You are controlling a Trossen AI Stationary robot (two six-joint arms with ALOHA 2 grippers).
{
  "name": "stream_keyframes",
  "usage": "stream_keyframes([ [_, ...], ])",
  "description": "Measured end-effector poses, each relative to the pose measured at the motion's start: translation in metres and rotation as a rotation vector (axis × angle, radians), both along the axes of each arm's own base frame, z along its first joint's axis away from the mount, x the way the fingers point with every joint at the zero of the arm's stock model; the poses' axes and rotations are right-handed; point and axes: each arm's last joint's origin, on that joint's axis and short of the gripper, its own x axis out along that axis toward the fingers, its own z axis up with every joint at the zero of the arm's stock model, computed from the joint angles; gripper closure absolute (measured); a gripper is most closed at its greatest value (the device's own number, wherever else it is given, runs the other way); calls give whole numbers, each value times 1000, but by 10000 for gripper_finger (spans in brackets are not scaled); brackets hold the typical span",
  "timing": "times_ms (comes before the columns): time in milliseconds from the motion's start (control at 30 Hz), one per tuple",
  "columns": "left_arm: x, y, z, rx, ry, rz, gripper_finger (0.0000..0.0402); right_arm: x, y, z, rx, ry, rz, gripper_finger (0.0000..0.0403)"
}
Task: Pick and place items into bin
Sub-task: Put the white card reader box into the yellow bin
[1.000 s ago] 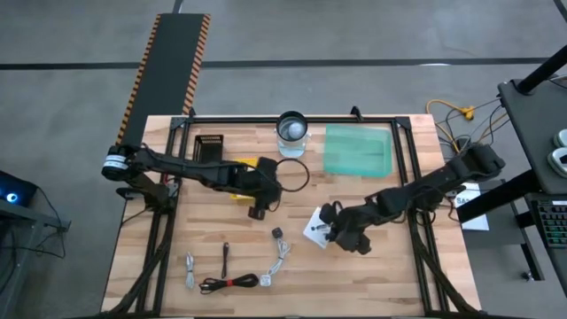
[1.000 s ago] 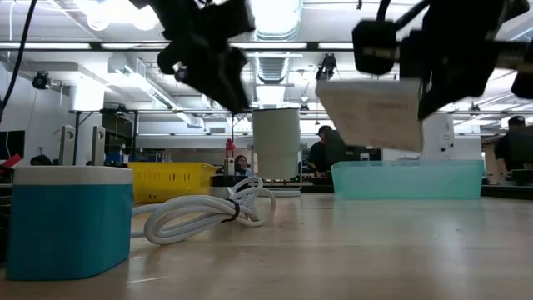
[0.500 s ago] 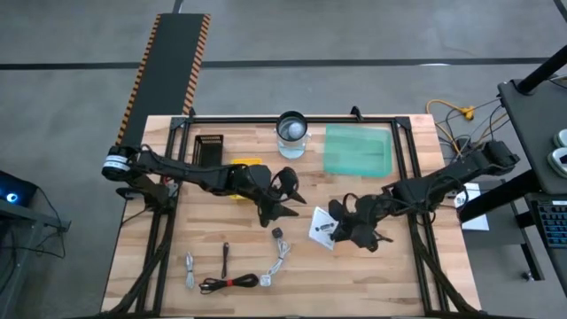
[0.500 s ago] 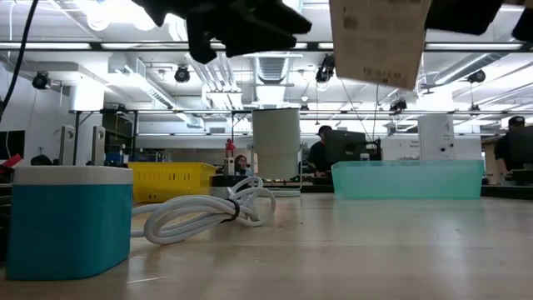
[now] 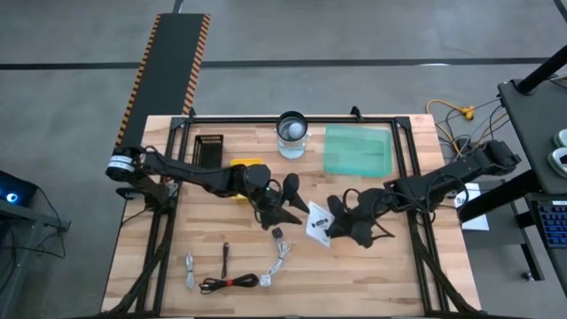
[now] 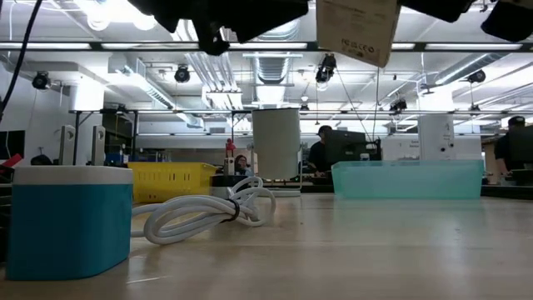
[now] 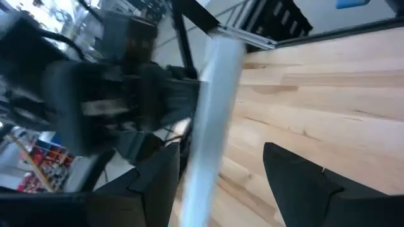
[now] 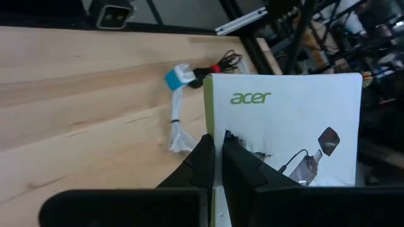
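card: white card (image 5: 317,229) pinched edge-on in the right gripper (image 5: 331,223), fingers closed on it — a second ago it hung low near the table, now lifted and turned, top of the low view, closer to the left arm
card face: printed side with brand logo fills the right wrist view (image 8: 284,132)
left gripper: (image 5: 290,197) fingers spread, nothing held — has swung in from the left toward the card; in its wrist view the card edge (image 7: 211,120) sits between the open fingers
meaning: looks like a handover mid-table, or the left arm just crowding in; card not binned yet
near items: blue-and-white block with coiled white cable (image 6: 208,212) closest to the low camera; black coil with red tie (image 5: 229,283), small black stick (image 5: 225,258), thin grey cable (image 5: 190,270) still at the near table edge, untouched
bin: teal bin (image 5: 358,150) at the far side, right of the white cup (image 5: 291,133) — well apart from the card
room: bare wood between the grippers and bin, path open; the two grippers nearly touching, collision risk there
far edge: yellow object (image 5: 245,166) and black tray (image 5: 208,147) behind the left arm, clear of the route
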Motion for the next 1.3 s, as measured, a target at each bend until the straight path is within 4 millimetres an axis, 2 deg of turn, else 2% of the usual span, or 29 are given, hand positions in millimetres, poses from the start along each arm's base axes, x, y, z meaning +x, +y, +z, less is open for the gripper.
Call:
stream_keyframes([
  [300, 8, -1, -6, -6, -45, -3, 190, 5, -10, 2, 1, -26, -39, 392],
  [500, 10, -1, -2, -11, -59, -23, 198, 6, -12, 2, 0, -31, -43, 392],
  [700, 11, -2, 2, 4, -84, -63, 256, 8, -12, 4, 10, -60, -47, 392],
  [967, 11, -3, 0, 27, -55, -71, 381, 8, -11, 4, 50, -40, -65, 392],
  [1100, 9, -2, -1, 52, -38, -45, 381, 8, -12, 3, 68, -22, -110, 377],
  [1300, -4, 2, 7, 83, 63, 99, 383, 8, -18, 1, 56, -6, -296, 326],
])
